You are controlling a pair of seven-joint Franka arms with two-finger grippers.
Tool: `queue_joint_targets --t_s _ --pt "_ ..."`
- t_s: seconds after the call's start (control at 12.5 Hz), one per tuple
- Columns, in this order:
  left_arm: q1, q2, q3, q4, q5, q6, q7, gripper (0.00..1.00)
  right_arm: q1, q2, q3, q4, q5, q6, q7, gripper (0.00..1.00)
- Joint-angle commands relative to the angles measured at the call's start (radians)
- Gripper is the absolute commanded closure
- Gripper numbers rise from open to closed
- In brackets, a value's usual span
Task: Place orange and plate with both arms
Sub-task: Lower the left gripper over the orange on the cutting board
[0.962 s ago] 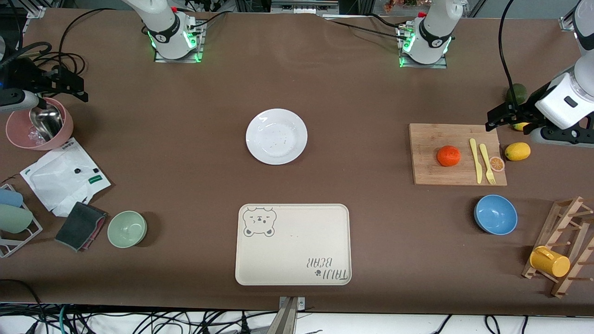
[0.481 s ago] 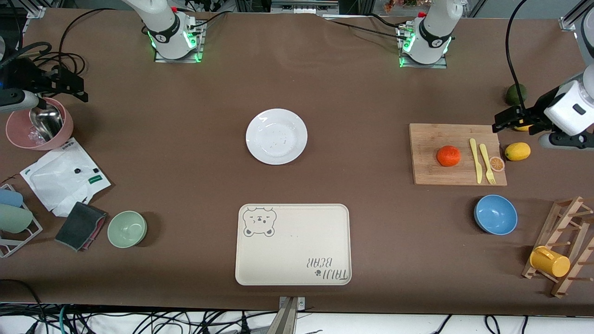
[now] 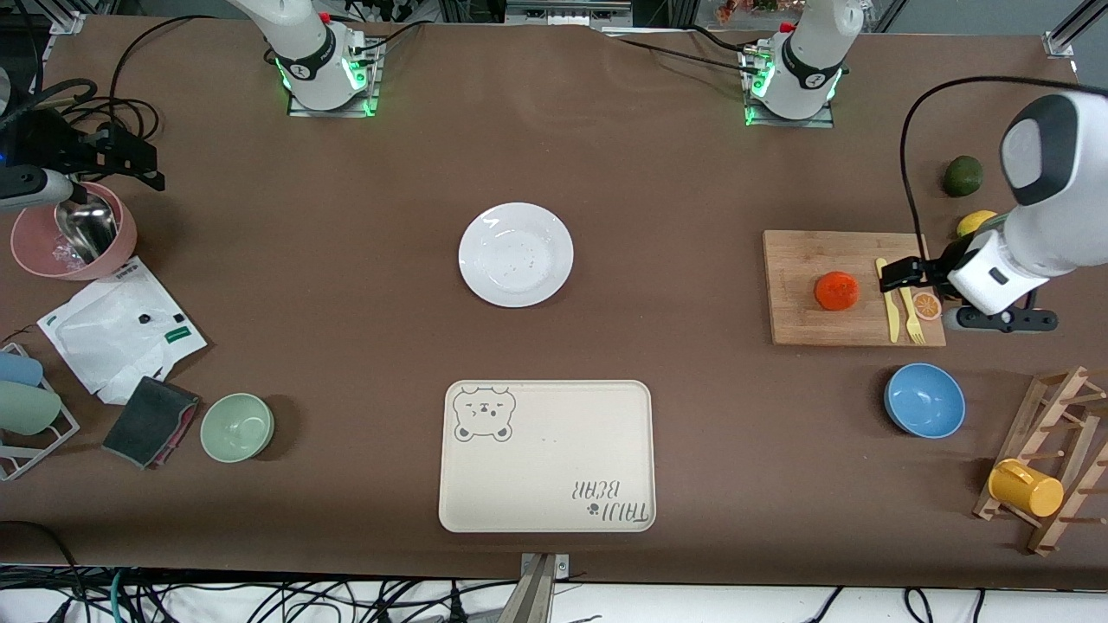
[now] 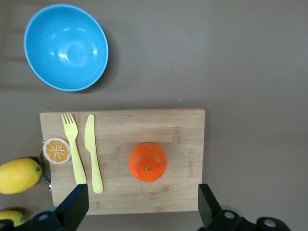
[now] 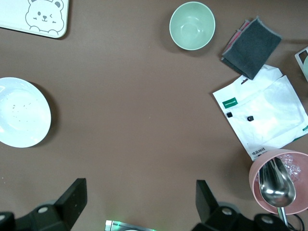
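The small round reddish-orange orange (image 3: 837,290) sits on the pale wooden cutting board (image 3: 801,324) toward the left arm's end of the brown worktop (image 3: 346,329), beside a yellow plastic knife (image 3: 886,303) and a yellow plastic fork (image 3: 909,311). The left gripper (image 3: 892,276) hangs over the board's cutlery edge, its fingers spread wide apart and holding nothing; in the left wrist view only the two dark fingertips (image 4: 72,208) show, cut off by the frame edge, with the orange (image 4: 147,161) between them and well below. The arm's white body hides part of a yellow lemon-shaped fruit (image 3: 975,222), and a flat orange slice (image 3: 927,305) peeks out at the board's corner. The round glossy white plate (image 3: 516,254) lies alone mid-worktop, farther from the front camera than the cream rectangular bear-print tray (image 3: 546,456). The right gripper (image 5: 137,204) waits over a pink bowl (image 3: 35,255) holding a metal spoon, at the right arm's end; the front view shows it mostly cut off, but the right wrist view shows its fingers apart and empty.
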Motion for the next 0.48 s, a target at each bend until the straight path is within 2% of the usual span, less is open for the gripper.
queue_joint_targets --t_s 0.0,0.16,0.24,0.4 --pt "0.005 -0.024 -0.001 -0.137 0.017 0.133 0.014 0.0 -0.001 -0.016 -0.001 -0.018 0.012 0.012 -0.014 0.0" --pt "0.005 -0.018 -0.003 -0.244 0.017 0.267 0.02 0.0 -0.003 -0.016 -0.001 -0.018 0.012 0.01 -0.014 0.0" --pt "0.005 -0.015 -0.003 -0.286 0.017 0.293 0.019 0.0 -0.003 -0.014 -0.001 -0.018 0.012 0.01 -0.014 0.0" --pt "0.004 0.007 -0.003 -0.303 0.02 0.332 0.019 0.0 -0.001 -0.014 -0.001 -0.018 0.012 0.01 -0.014 0.0"
